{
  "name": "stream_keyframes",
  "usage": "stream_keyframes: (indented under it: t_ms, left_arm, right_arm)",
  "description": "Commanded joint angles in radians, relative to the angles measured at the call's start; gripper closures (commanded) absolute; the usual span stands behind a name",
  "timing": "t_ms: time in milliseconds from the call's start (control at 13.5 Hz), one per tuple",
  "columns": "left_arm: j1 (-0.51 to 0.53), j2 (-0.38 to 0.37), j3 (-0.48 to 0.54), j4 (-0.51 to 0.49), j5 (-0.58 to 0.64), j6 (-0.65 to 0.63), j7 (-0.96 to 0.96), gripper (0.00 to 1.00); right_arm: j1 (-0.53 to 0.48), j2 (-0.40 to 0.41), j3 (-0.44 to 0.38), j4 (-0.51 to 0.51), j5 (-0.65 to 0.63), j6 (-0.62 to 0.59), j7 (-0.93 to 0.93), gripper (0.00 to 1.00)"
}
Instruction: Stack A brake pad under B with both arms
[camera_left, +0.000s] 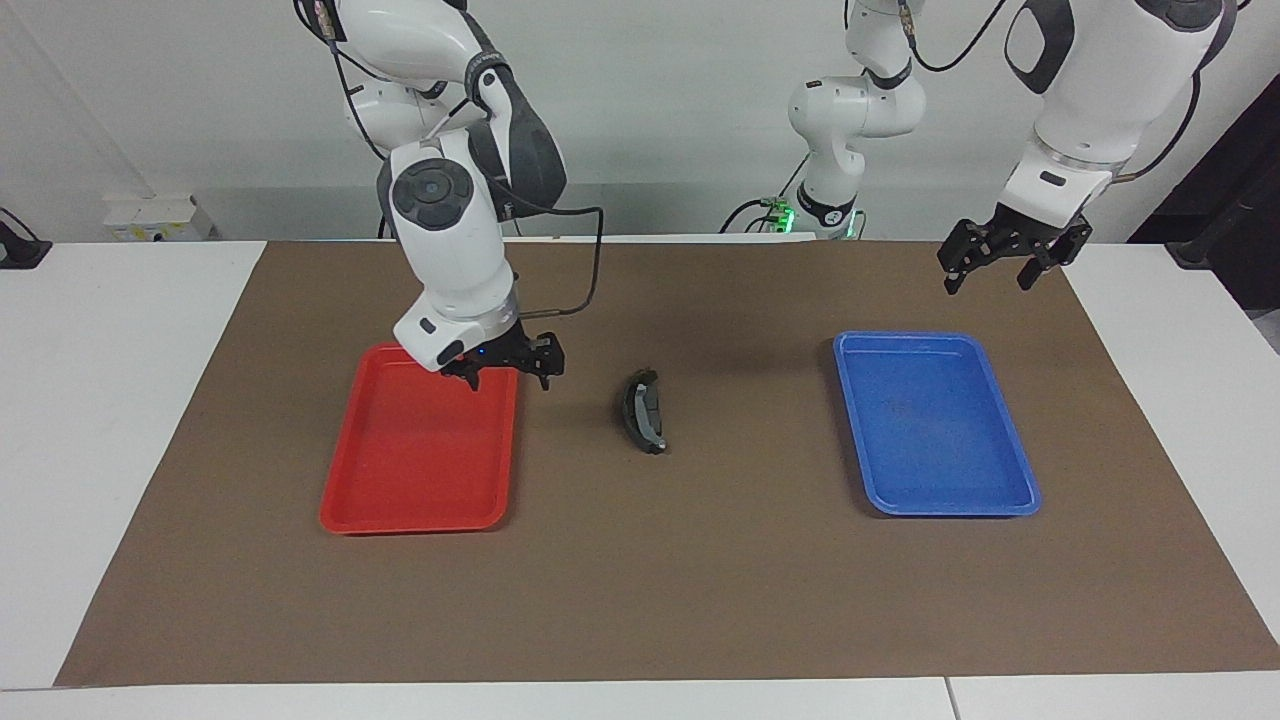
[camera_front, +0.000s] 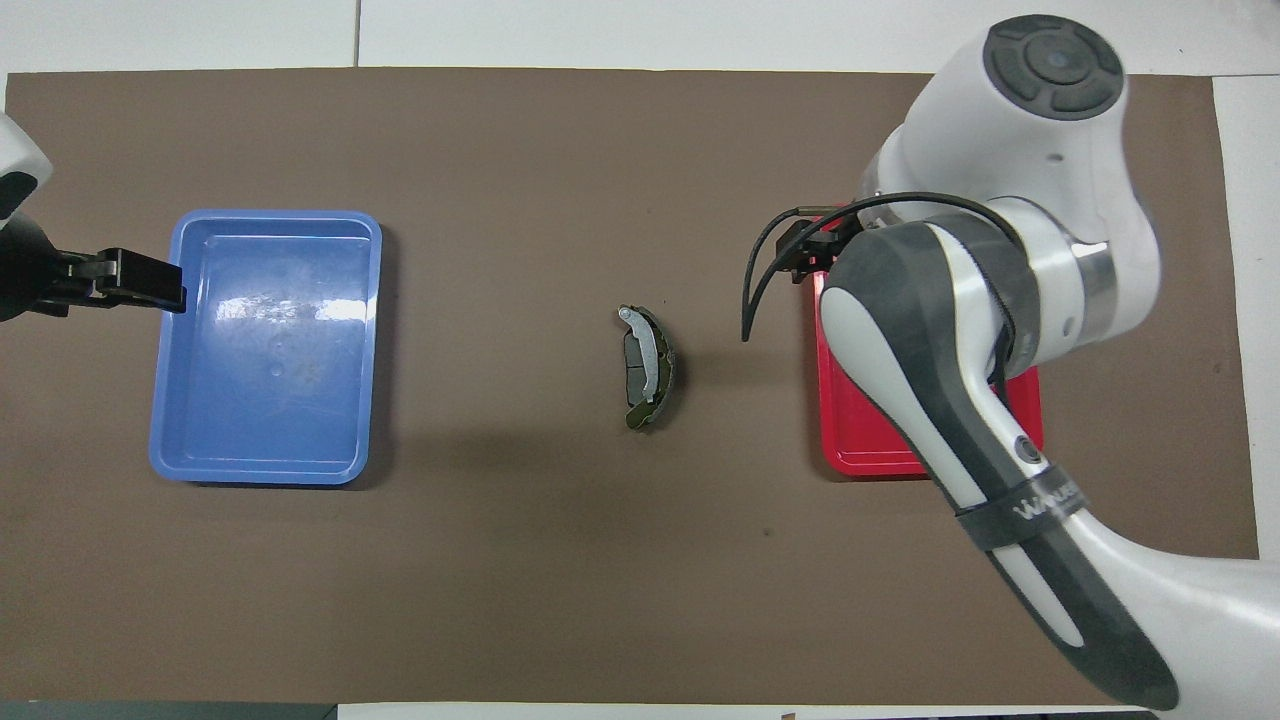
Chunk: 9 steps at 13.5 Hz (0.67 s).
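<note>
Both pads (camera_left: 645, 410) lie together between the tools. The right tool (camera_left: 508, 372) and left tool (camera_left: 1000, 262) are spread, empty; nudging could topple them.

The counter (camera_left: 700, 600) has three low obstacles in a row across its middle: a red tray (camera_left: 415, 470) toward the right arm's end, a blue tray (camera_left: 935, 425) toward the left arm's end, and between them, well apart from both, the stacked brake pads, B (camera_left: 632, 412) with the A brake pad (camera_left: 652, 402) seemingly lying against it. The bare strips between pads and trays, and the wide band along the counter's edge farthest from the robots, leave open room for a pass. The right gripper (camera_left: 508, 368) hangs low over the red tray's corner nearest the robots and the pads, its arm blocking that tray from above, while the left gripper (camera_left: 1000, 262) hovers high over the blue tray's edge at the left arm's end.
</note>
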Motion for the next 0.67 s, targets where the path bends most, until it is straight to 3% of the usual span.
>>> stream_keyframes:
  t_ms: [0, 296, 593]
  left_arm:
    - [0.01, -0.006, -0.003, -0.008, -0.011, -0.008, 0.009, 0.0]
    - [0.01, -0.006, -0.003, -0.008, -0.011, -0.008, 0.013, 0.0]
    - [0.013, -0.005, -0.003, -0.008, -0.011, -0.009, 0.014, 0.0]
  right_arm:
    - [-0.105, -0.078, 0.009, -0.003, 0.0, -0.099, -0.07, 0.0]
    - [-0.237, -0.151, 0.009, -0.003, -0.003, -0.229, -0.208, 0.0]
    - [-0.232, -0.197, -0.08, -0.009, -0.087, -0.286, -0.352, 0.0]
